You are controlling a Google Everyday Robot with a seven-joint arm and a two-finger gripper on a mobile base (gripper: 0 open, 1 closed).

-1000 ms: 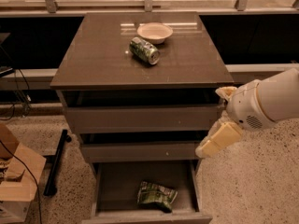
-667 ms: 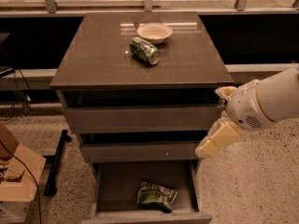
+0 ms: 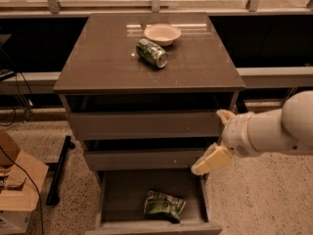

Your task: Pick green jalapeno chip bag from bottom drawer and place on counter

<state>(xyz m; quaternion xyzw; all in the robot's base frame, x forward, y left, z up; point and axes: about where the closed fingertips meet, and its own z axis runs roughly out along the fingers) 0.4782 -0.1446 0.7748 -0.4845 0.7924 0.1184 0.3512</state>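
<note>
The green jalapeno chip bag (image 3: 164, 205) lies in the open bottom drawer (image 3: 122, 195), its long axis roughly left to right, below and left of the hand (image 3: 212, 159). The hand hovers above the drawer's right edge; it is open.

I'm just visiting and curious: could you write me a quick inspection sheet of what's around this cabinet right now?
Surface: counter, glossy grey-brown.
Job's things: green jalapeno chip bag lies in the open bottom drawer, not yet picked.
Clutter: green soda can on its side beside a bowl, both on the counter.
Grippers: gripper open, holding nothing, at the drawers' right side, above the bottom drawer.
Cables: black cable crosses a cardboard box at left.
Surroundings: speckled floor.
</note>
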